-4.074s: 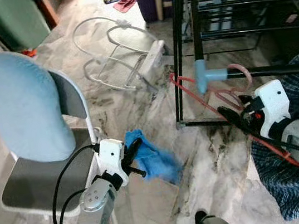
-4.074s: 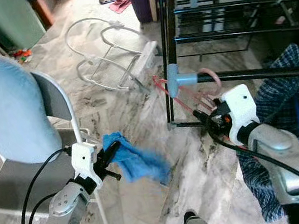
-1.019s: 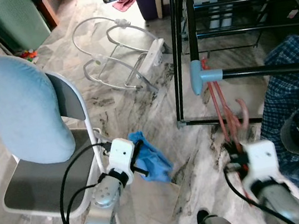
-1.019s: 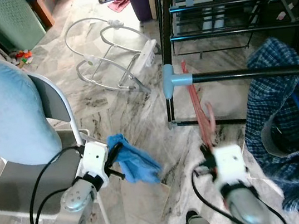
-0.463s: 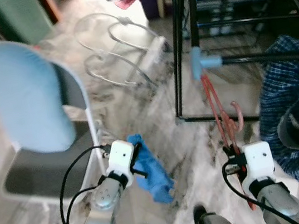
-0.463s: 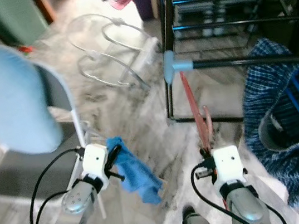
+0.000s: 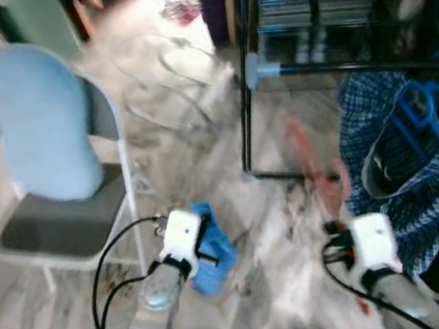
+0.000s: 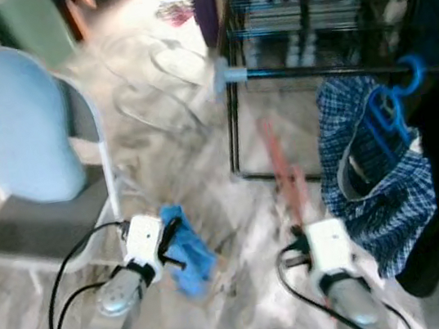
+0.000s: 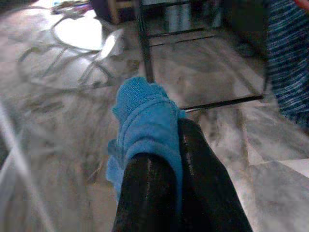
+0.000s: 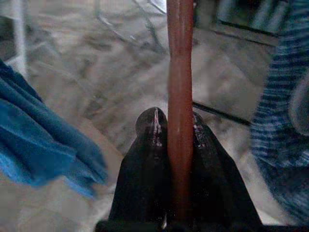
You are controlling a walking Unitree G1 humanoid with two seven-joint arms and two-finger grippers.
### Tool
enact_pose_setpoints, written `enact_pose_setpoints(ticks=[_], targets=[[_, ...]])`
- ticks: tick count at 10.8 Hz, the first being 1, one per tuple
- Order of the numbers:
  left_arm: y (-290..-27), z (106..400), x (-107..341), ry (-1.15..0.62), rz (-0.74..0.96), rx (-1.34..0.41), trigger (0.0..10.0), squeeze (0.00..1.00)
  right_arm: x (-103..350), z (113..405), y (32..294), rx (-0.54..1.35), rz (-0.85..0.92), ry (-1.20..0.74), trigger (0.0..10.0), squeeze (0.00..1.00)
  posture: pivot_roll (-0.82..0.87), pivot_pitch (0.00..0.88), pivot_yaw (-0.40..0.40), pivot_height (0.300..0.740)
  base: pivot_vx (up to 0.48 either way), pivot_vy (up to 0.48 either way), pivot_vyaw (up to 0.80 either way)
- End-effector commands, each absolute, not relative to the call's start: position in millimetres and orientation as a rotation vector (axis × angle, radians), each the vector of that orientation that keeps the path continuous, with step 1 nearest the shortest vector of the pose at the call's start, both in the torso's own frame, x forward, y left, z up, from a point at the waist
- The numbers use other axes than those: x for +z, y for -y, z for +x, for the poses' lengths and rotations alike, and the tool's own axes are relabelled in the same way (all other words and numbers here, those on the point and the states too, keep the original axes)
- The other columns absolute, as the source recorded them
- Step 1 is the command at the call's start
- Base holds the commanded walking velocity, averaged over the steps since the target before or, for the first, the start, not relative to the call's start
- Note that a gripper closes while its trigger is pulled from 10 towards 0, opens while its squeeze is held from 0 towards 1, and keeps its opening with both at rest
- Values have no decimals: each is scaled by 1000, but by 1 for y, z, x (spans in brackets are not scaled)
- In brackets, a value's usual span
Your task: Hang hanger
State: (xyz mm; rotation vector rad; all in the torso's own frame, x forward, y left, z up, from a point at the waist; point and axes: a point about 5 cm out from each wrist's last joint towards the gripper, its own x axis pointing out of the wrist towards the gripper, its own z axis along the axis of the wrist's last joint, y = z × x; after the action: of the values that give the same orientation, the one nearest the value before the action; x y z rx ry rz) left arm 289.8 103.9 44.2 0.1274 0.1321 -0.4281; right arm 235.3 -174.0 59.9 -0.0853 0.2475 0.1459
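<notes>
On my left stands the chair (image 7: 61, 213); just beside it my left gripper (image 9: 166, 145) is clamped on a blue cloth (image 9: 145, 125), high over the marble floor (image 7: 229, 171). To the right, my right gripper (image 10: 179, 128) pinches the red hanger (image 10: 180, 72) below the black rail (image 8: 329, 69), where a plaid shirt (image 8: 375, 182) hangs. I judge I'm mid-carry: next I must raise the hanger and hook it over that rail.

Slim salmon-red plastic hanger (image 10: 179, 72); bright blue knitted cloth (image 9: 145, 121); blue-and-white checked shirt (image 7: 404, 153) on a blue plastic hanger (image 7: 421, 105). Folding chair (image 7: 55, 222) has a grey seat and pale blue cover; floor (image 9: 212, 82) appears grey-veined marble, though blurred.
</notes>
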Motion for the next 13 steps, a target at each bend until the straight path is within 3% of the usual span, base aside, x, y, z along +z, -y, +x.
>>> enact_pose_setpoints(ticks=[1,5,7,8,10,13], targets=[[-102,289,41,-134,133,-427,10000,0,54,235,177,143,-92,-269,10000,0,-198,106,43,740,0,0,0],[-109,294,46,-115,131,-453,10000,0,61,253,182,135,-111,-243,10000,0,-162,125,37,740,0,0,0],[-101,304,55,-56,190,-452,10000,0,56,267,163,217,-113,-254,10000,0,-106,96,-11,740,0,0,0],[-105,304,57,-63,139,-418,10000,0,56,268,148,255,-89,-250,10000,0,-123,127,-4,740,0,0,0],[-104,293,46,-93,130,-430,10000,0,41,258,142,252,-87,-289,10000,0,-103,182,26,740,-139,0,0],[-107,295,38,-160,115,-422,10000,0,35,245,161,101,-33,-302,10000,0,-180,189,56,740,-294,0,0]])
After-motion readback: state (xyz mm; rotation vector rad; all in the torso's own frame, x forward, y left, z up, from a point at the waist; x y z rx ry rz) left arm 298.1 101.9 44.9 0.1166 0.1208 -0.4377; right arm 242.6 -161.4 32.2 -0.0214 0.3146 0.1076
